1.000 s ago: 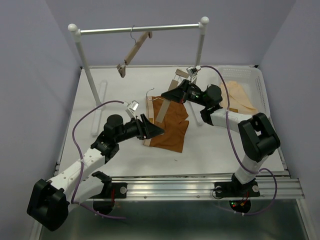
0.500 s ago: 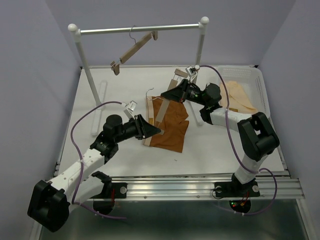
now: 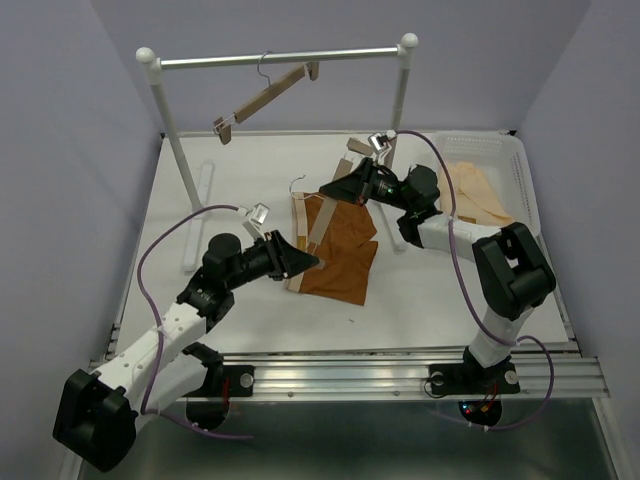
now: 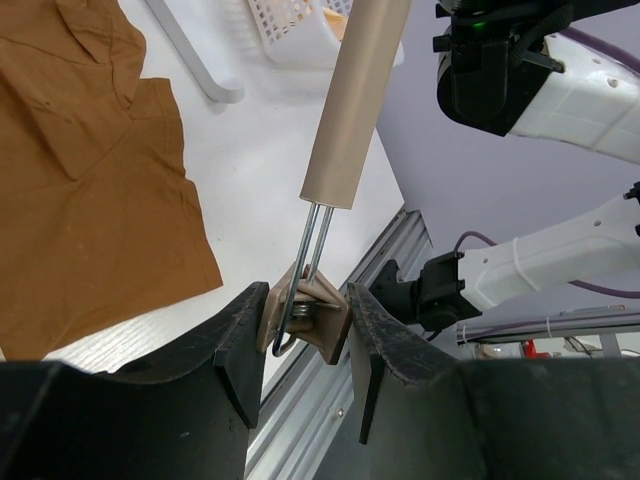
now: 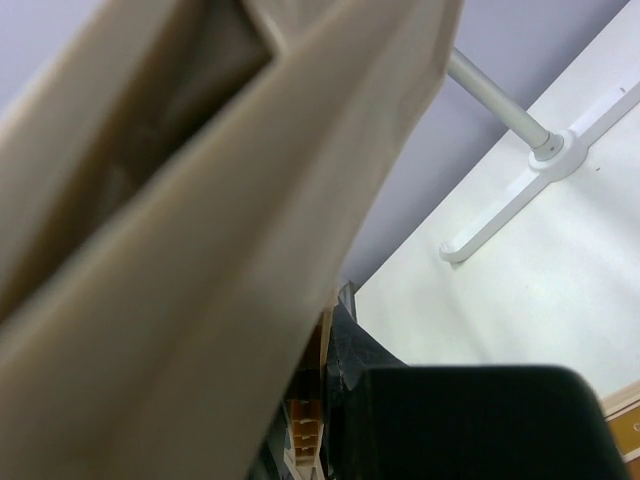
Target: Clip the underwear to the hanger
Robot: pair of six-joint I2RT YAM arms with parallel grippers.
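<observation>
hanger [image 3: 322,216], tilted above underwear [image 3: 342,252]; left gripper [image 4: 307,303] jaws clamped on its end clip [image 4: 320,322], right gripper [image 3: 341,186] clamped on the hanger's middle.

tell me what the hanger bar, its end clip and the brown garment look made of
Slim pale hanger bar: probably unfinished light wood, matte and evenly tan, though no grain shows. Its end clip: tan wood-like plates on shiny wire, likely steel. Flat rust-brown garment: soft cloth, matte, creased and wrinkled.
</observation>
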